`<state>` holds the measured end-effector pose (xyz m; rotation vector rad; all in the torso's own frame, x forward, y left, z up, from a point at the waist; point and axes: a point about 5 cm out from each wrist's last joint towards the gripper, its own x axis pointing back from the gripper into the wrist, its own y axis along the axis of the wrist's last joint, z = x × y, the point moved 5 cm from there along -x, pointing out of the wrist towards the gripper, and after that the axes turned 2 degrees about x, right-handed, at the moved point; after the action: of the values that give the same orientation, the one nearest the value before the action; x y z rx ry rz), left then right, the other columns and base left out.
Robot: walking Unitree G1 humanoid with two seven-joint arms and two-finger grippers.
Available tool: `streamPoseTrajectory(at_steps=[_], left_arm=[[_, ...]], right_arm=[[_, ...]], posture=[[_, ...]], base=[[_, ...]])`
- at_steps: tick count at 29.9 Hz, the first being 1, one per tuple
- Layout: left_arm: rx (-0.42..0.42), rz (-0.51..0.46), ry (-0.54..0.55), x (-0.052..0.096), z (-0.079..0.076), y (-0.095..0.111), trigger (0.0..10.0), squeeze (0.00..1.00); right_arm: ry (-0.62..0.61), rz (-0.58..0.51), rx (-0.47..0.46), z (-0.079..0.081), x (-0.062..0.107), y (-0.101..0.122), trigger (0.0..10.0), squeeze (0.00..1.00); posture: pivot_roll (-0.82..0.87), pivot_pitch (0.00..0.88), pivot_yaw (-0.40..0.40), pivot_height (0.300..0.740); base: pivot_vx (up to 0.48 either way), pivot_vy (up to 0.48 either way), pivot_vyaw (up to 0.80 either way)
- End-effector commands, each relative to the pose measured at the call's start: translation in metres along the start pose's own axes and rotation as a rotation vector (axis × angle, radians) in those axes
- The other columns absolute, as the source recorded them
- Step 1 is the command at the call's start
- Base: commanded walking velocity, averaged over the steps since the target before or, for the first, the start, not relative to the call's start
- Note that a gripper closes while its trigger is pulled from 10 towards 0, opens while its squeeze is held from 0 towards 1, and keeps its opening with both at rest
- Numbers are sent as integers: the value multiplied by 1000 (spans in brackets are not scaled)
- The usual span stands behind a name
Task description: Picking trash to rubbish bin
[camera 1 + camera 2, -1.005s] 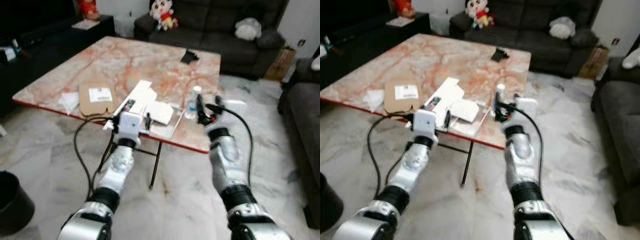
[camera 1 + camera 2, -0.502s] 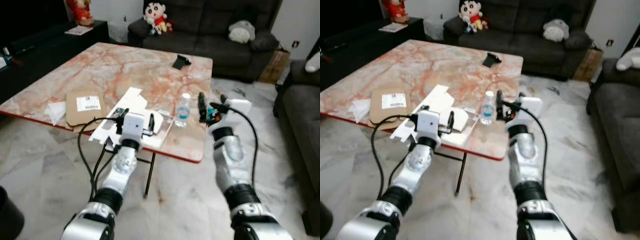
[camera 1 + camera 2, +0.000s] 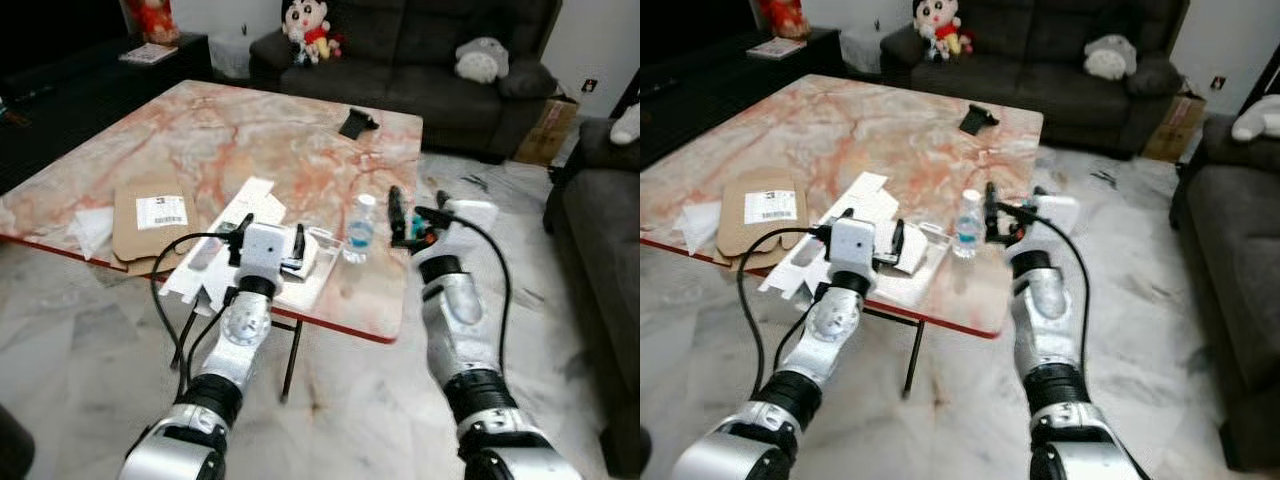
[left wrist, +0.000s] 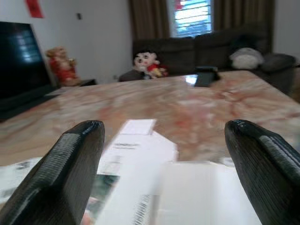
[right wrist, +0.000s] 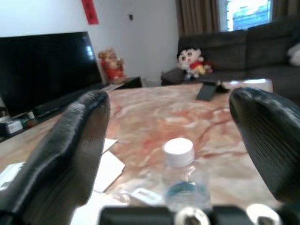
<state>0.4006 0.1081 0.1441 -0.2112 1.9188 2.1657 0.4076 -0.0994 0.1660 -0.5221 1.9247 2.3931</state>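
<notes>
**Both grippers held open at the near edge of the marble table**

Left eye view: a pink-veined marble table (image 3: 250, 130) stands before a dark sofa (image 3: 420, 40). The left gripper (image 3: 268, 236) reaches over the near edge, above a heap of white flattened packaging (image 3: 225, 240). The right gripper (image 3: 415, 213) hangs off the table's right side, just beside a small clear water bottle (image 3: 359, 228) standing upright near that edge. A flattened brown cardboard box (image 3: 150, 212) with a white label lies further left, a crumpled white tissue (image 3: 88, 228) at the table's left corner, and a small black object (image 3: 355, 123) at the far side.

Right eye view: the same layout from a slightly shifted angle; a plush doll (image 3: 932, 17) sits on the sofa.

Left wrist view: the two black fingers (image 4: 77, 159) stand wide apart with nothing between them, low over the white packaging, which is blurred here. A dark television (image 4: 21, 61) shows beyond the table, which the head views hardly catch.

Right wrist view: its fingers (image 5: 70, 159) are also spread wide and hold nothing. The bottle, white cap up, stands between them and a little ahead, untouched.
</notes>
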Motion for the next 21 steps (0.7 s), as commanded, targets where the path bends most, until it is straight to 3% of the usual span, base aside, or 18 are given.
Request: streamPoseTrajectory(at_steps=[1, 2, 3, 4, 5, 13, 21], left_arm=[[20, -14, -24, -1, -13, 5, 10000, 0], [20, -15, -24, -1, -13, 5, 10000, 0], [20, -15, -24, -1, -13, 5, 10000, 0], [20, -15, -24, -1, -13, 5, 10000, 0], [20, -14, -24, -1, -13, 5, 10000, 0], [22, -36, -19, -1, -12, 8, 10000, 0], [22, -50, -11, 0, -11, 11, 10000, 0]], right_arm=[[-25, -18, 5, -12, 0, 8, 10000, 1000], [-26, -17, 9, -12, 0, 8, 10000, 1000], [-27, -15, 18, -12, 0, 8, 10000, 816], [-27, -15, 18, -12, 0, 8, 10000, 816], [-25, -13, 23, -12, 0, 7, 10000, 0], [-16, -11, 15, -10, -1, 7, 10000, 0], [-10, -10, 12, -9, -1, 7, 10000, 0]], posture=[[119, 0, -47, 740], [119, 0, -47, 740], [119, 0, -47, 740], [119, 0, -47, 740], [119, 0, -47, 740], [119, 0, -47, 740], [120, 0, -51, 740]], base=[[341, 0, 0], [341, 0, 0], [345, 0, 0], [345, 0, 0], [341, 0, 0], [320, 0, 0], [0, 0, 0]])
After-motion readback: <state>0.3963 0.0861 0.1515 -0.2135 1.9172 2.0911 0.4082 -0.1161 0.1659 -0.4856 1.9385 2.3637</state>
